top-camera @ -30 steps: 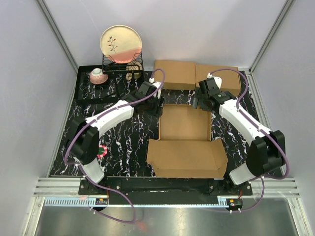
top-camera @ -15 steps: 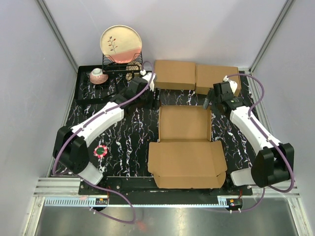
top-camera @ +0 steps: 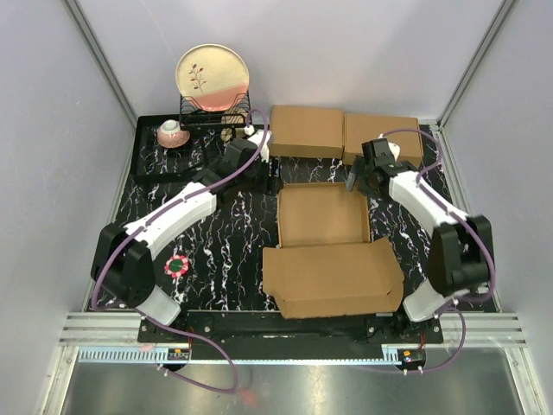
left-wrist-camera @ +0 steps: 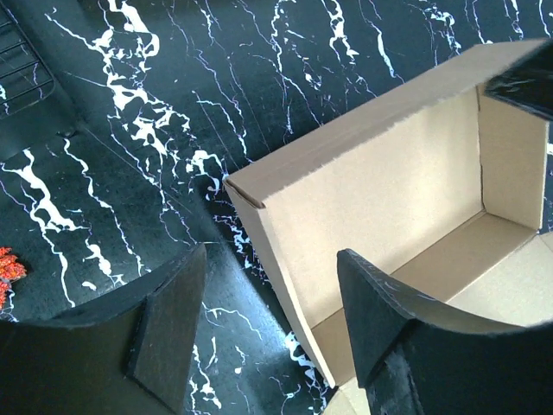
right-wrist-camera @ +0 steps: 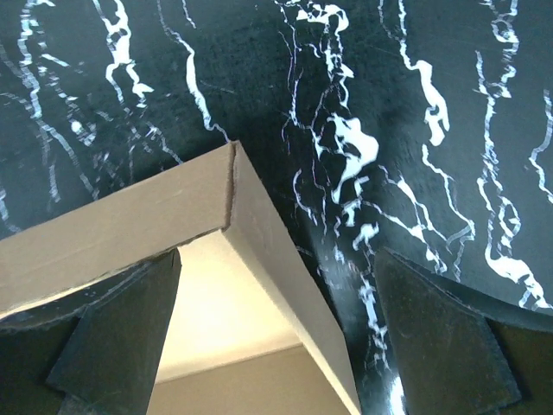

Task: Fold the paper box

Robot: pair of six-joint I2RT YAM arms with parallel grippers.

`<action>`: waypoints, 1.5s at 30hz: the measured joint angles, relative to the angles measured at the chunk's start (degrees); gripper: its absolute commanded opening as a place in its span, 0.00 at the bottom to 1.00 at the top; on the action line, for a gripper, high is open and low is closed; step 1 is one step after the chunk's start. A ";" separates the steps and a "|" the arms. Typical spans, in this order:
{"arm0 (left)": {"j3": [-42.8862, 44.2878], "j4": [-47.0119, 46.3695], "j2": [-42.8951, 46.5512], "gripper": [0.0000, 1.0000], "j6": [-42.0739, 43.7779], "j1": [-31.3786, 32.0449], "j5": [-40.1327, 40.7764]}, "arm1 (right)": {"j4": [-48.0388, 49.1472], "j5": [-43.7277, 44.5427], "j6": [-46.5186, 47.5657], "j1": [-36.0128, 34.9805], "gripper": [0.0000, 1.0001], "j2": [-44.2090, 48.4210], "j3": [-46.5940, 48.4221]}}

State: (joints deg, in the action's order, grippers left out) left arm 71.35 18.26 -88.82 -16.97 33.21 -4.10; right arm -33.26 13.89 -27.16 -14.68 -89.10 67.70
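1. At the centre of the table [top-camera: 226, 235], the paper box [top-camera: 321, 216] sits half-formed: its far half stands up as a shallow walled compartment, and its lid panel [top-camera: 333, 278] lies flat toward the arms.
2. Left pincer [left-wrist-camera: 270, 255], part open, hovers above the far-left corner wall without pinching it; right pincer [right-wrist-camera: 278, 255], spread wide, straddles the far-right corner without pinching it either.
3. The step in hand looks like squaring the side walls. It likely goes best if both pincers press evenly and gently, keeping the cardboard upright and uncrushed before the lid comes over.
4. Count: one paper box, two pincers, two flat cardboard boxes [top-camera: 307, 130] [top-camera: 385, 138] at the far edge, one plate [top-camera: 212, 78] in one wire rack [top-camera: 216, 114], one cup [top-camera: 171, 131] on one black tray [top-camera: 149, 162], one small red object [top-camera: 177, 265] beside the left arm.
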 measured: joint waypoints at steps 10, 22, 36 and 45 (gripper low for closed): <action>-0.26 0.17 3.30 0.66 0.02 -1.31 0.87 | -2.56 -1.53 -0.24 1.11 0.99 -13.62 10.60; -5.25 -2.29 12.46 0.63 -3.15 -2.05 11.58 | -0.57 -0.98 -2.43 4.39 0.99 7.08 7.45; -36.02 -12.04 56.06 0.21 -17.97 3.19 31.82 | 7.06 -5.07 -11.80 17.68 0.74 2.56 -7.41; -44.48 -7.82 59.14 0.12 -28.17 20.28 32.00 | 12.72 -10.54 -13.73 17.55 0.64 -0.55 -14.84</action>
State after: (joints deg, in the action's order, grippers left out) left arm 26.87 10.44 -29.67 -45.15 53.49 27.90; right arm -20.53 3.36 -40.88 2.87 -89.65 52.86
